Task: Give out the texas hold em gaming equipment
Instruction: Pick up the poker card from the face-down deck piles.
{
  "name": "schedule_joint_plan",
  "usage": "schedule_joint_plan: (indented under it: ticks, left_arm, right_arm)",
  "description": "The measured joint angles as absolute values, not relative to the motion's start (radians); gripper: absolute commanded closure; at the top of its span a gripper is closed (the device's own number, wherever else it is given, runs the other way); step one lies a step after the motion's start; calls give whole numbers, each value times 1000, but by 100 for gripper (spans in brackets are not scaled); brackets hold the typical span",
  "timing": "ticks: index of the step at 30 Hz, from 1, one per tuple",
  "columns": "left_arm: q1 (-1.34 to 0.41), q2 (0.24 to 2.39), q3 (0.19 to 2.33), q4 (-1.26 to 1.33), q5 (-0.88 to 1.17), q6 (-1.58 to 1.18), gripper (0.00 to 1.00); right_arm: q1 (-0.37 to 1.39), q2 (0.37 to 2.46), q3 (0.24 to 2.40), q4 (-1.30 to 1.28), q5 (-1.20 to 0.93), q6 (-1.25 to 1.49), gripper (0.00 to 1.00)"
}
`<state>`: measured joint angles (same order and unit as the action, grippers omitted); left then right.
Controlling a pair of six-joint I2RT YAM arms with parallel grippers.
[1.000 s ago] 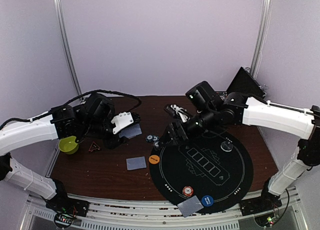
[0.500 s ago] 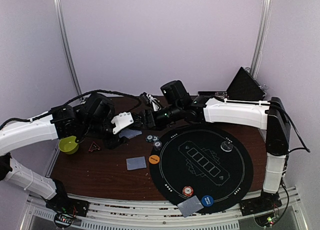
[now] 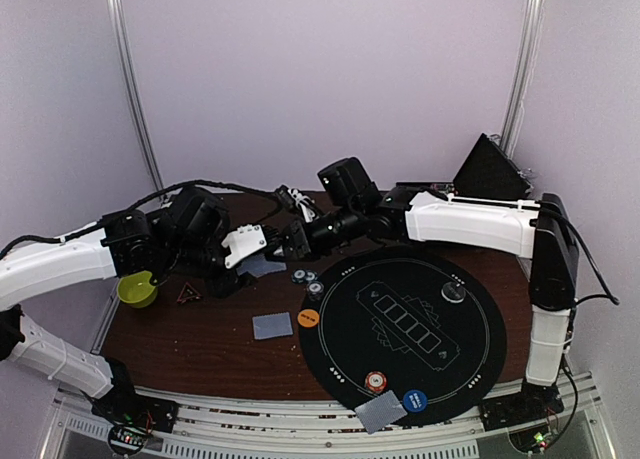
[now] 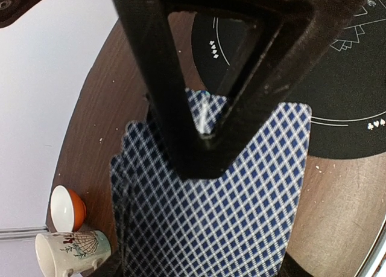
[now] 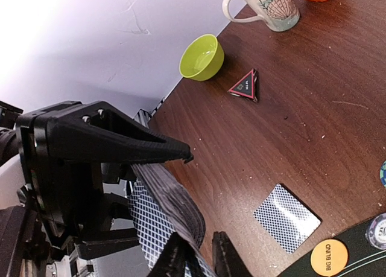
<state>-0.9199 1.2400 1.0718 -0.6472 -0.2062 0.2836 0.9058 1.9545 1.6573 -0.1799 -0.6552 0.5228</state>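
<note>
My left gripper (image 3: 243,255) is shut on a fanned deck of playing cards (image 4: 211,210) with blue-checked backs, held above the brown table. My right gripper (image 5: 202,256) has reached across to it; its narrow jaws pinch the deck's (image 5: 172,210) near end. One card (image 3: 272,325) lies face down on the table, another (image 3: 380,411) at the black mat's (image 3: 480,349) front edge. An orange disc (image 3: 309,318), a blue disc (image 3: 416,400), a striped chip (image 3: 375,382) and a dark disc (image 3: 453,292) sit on the mat. Two more chips (image 3: 306,277) lie beside it.
A lime-green bowl (image 3: 137,291) and a small dark triangle (image 3: 187,295) sit at the table's left. A cream mug (image 4: 69,253) and an orange bowl (image 4: 66,207) stand near the far edge. A black box (image 3: 490,174) leans at the back right.
My right arm swung left from over the mat to the deck, and its jaws closed on the deck's end. The left arm and the deck stayed put.
</note>
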Motion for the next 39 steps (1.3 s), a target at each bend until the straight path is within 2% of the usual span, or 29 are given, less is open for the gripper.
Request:
schedule_joint_plan:
  ticks: [5,21,39]
  left_arm:
    - [-920,1240,1072,-653,-207,284,40]
    - [-920,1240,1072,-629,-210,284,40]
    - [-920,1240,1072,-657,-221,284,39]
  right_arm:
    - [908,1943,1679,-241,-645,495,100]
    - [898,1905,1848,-571,-548,358,100]
    - [918,1961,1835,-476,-641,406,100]
